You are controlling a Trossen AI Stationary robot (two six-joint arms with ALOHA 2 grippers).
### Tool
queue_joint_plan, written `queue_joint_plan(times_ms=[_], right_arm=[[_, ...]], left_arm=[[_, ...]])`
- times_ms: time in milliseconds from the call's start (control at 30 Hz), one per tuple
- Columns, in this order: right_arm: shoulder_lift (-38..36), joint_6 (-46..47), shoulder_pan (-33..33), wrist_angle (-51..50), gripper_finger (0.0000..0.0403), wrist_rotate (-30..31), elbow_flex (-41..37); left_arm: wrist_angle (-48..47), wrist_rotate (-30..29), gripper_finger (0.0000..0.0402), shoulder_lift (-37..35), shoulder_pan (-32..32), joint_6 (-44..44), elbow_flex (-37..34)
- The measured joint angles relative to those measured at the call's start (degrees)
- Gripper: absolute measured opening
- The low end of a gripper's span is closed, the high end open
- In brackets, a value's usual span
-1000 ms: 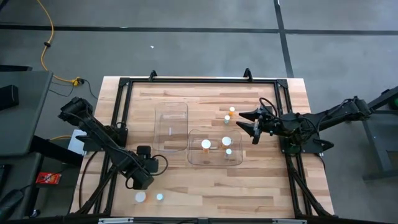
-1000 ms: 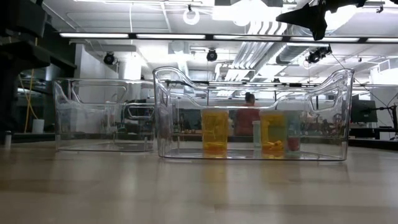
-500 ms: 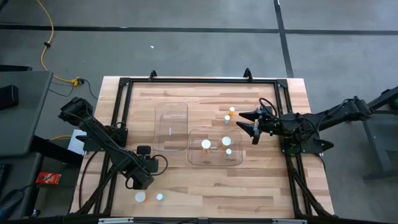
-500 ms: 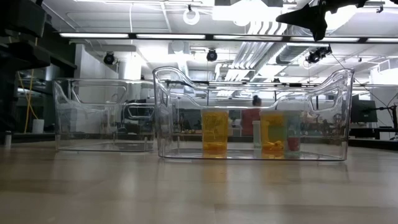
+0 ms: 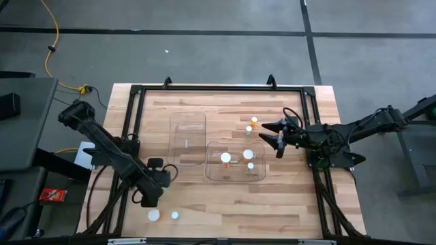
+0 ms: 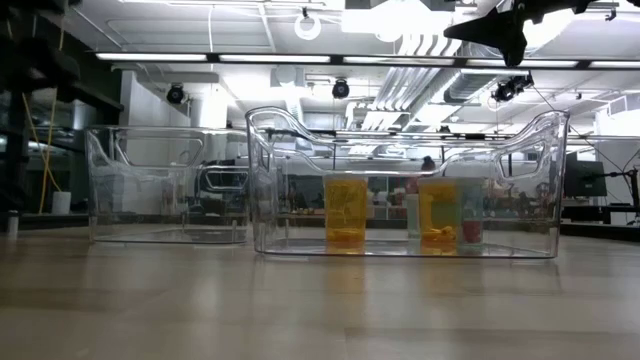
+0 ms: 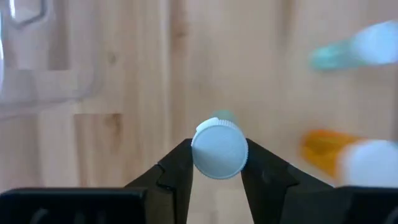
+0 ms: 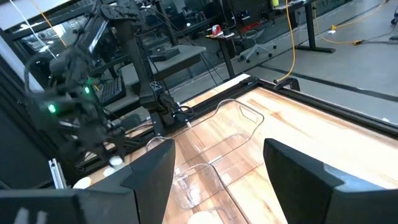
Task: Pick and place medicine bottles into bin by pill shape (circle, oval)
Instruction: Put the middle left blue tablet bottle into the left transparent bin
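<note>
Left wrist view shows the left gripper [image 7: 217, 158] pinching a small pale-green medicine bottle with a round white ribbed cap [image 7: 219, 149], one dark finger on each side of the cap. Its body is mostly hidden under the cap, so the pill shape inside cannot be read. To do this step well, the hold should stay centred across the cap's widest line, since smooth round plastic can swivel or squirt out of a lopsided pinch. A straight, slow lift should clear the amber-orange bottle with a white cap [image 7: 348, 158] and the blurred pale-green bottle [image 7: 360, 48] lying just beside it on the pale wooden plank tabletop [image 7: 124, 74].

From the high view, this gripper sits near the table's front-left corner, well apart from the two clear, glossy plastic bins: the rear bin [image 5: 187, 136] looks empty, and the nearer bin [image 5: 235, 163] holds several bottles. Their rounded rims are tall compared with the bottles, so the carry needs height.

The right gripper [image 5: 276, 136] hovers with fingers spread, just beside the nearer bin.
</note>
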Motion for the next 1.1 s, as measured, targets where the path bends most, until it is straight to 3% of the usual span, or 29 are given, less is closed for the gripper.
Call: queue_joint_plan(times_ms=[233,433,567,767,1100], right_arm=[[-0.02,1.02,0.00,-0.74,0.0238,0.02,0.00],[0.00,1.02,0.01,-1.18,0.0238,0.01,0.00],[0.00,1.04,0.00,-1.48,0.0238,0.02,0.00],[-0.01,1.78,0.00,-1.55,0.0238,0.00,0.00],[-0.02,2.52,0.02,-1.55,0.0238,0.00,0.00]], left_arm=[[-0.88,7.64,0.0114,-11.98,5.14,5.23,6.33],[-5.87,-1.41,0.0107,-15.91,15.90,13.79,16.69],[-10.20,-5.55,0.0107,-14.69,25.76,23.87,21.78],[-13.51,-0.16,0.0107,-10.90,39.47,35.87,21.77],[-14.72,2.99,0.0108,-0.93,50.23,47.94,21.72]])
